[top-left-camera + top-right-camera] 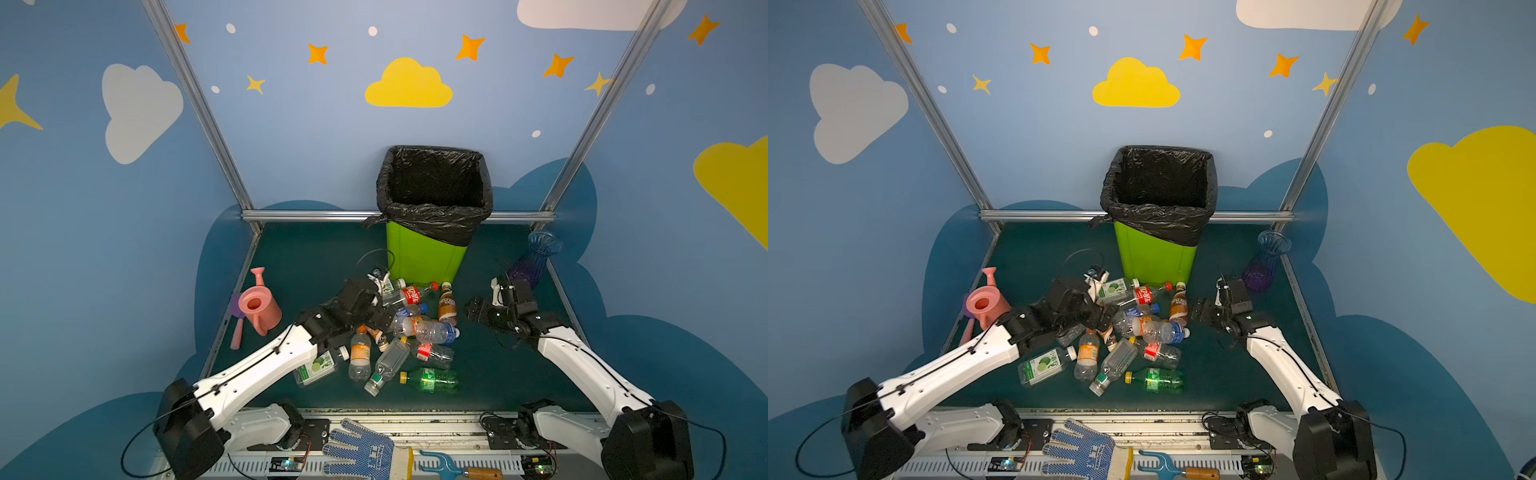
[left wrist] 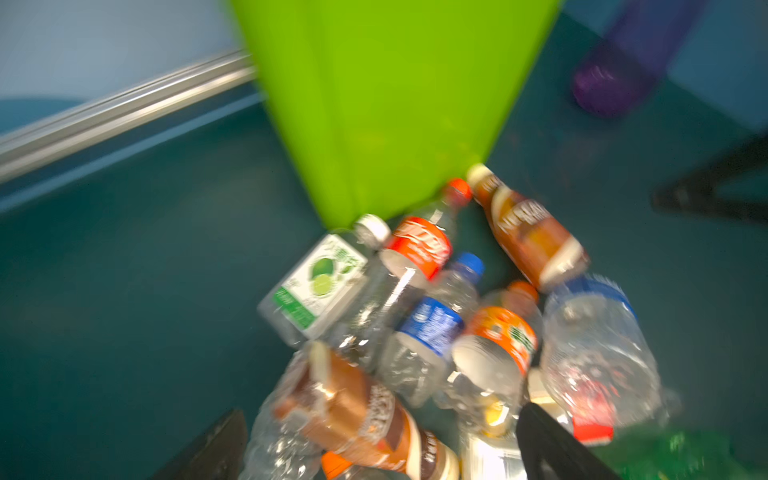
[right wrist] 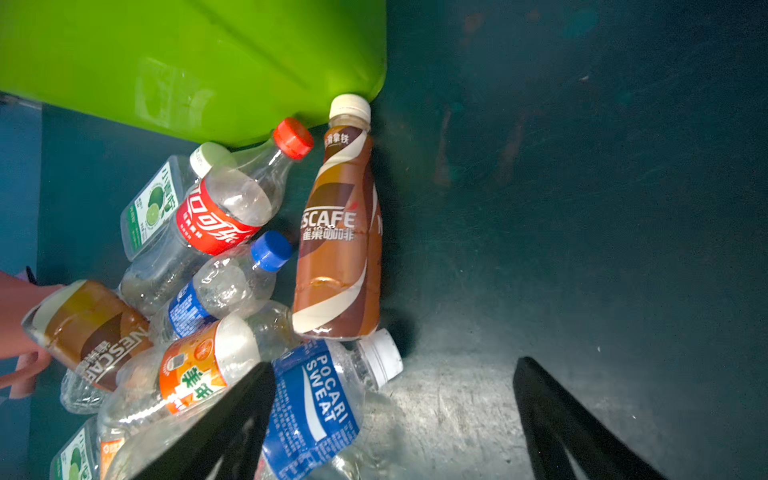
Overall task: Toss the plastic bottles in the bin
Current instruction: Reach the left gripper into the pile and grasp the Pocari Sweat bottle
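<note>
The plastic bottles (image 1: 415, 328) lie in a heap on the dark green table in front of the bin (image 1: 424, 257), which is lime green with a black bag over its rim. My left gripper (image 1: 376, 311) hangs open over the heap's left side. In the left wrist view, a crushed brown-label bottle (image 2: 353, 407) lies between its spread fingers (image 2: 548, 444). My right gripper (image 1: 473, 309) is open and low at the heap's right edge. A blue-label Pocari Sweat bottle (image 3: 316, 399) lies against one finger (image 3: 232, 424), and a brown Nescafe bottle (image 3: 340, 249) lies just beyond it.
A pink watering can (image 1: 259, 307) stands at the left edge and a blue-purple vase (image 1: 534, 262) at the back right corner. A metal rail (image 1: 316, 215) runs behind the bin. A dotted glove (image 1: 361, 453) and a blue hand tool (image 1: 449, 465) lie at the front.
</note>
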{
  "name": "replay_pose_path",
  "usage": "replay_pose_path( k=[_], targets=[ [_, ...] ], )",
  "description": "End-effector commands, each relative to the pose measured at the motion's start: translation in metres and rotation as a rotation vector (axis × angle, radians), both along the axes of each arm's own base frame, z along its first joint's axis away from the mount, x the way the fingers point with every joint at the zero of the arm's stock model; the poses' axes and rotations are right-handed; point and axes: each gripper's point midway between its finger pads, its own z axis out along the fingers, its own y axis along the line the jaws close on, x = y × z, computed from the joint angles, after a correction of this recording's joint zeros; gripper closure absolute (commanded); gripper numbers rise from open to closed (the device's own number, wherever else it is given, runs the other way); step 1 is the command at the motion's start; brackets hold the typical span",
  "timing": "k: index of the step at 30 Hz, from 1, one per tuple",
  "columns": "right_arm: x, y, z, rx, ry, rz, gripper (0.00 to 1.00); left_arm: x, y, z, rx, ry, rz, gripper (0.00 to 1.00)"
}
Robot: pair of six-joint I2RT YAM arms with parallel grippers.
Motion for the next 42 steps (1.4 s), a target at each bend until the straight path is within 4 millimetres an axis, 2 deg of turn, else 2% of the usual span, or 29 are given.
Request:
replay_pose_path(
  k=[1, 3, 4, 8, 12, 17, 21, 26, 33, 42],
  targets=[
    [-0.008, -0.017, -0.005, 0.000, 0.019, -0.074, 0.10, -0.008, -0.030, -0.006, 0.152, -0.012, -0.195, 0.00],
    [-0.007, -0.024, -0.001, 0.014, 0.005, -0.107, 0.10, -0.013, -0.053, -0.013, 0.205, 0.025, -0.290, 0.00],
    [-0.013, -0.028, -0.010, 0.011, 0.025, -0.120, 0.10, -0.016, -0.062, -0.013, 0.222, 0.037, -0.332, 0.00],
    [-0.019, -0.038, -0.011, 0.023, 0.015, -0.158, 0.08, -0.029, -0.094, -0.021, 0.286, 0.108, -0.467, 0.01],
    [-0.024, -0.045, -0.012, 0.029, 0.005, -0.186, 0.07, -0.039, -0.111, -0.034, 0.331, 0.172, -0.555, 0.03],
    [-0.025, -0.050, -0.013, 0.039, 0.006, -0.205, 0.07, -0.040, -0.125, -0.048, 0.374, 0.243, -0.584, 0.08],
    [-0.025, -0.051, -0.015, 0.046, 0.014, -0.211, 0.07, -0.040, -0.131, -0.061, 0.412, 0.308, -0.596, 0.13],
    [-0.026, -0.053, -0.018, 0.053, 0.019, -0.218, 0.07, -0.034, -0.133, -0.075, 0.449, 0.336, -0.579, 0.14],
    [-0.026, -0.054, -0.021, 0.068, 0.024, -0.227, 0.07, -0.031, -0.140, -0.088, 0.483, 0.372, -0.582, 0.17],
    [-0.026, -0.057, -0.023, 0.081, 0.030, -0.237, 0.06, -0.035, -0.140, -0.103, 0.507, 0.422, -0.597, 0.24]
  ],
)
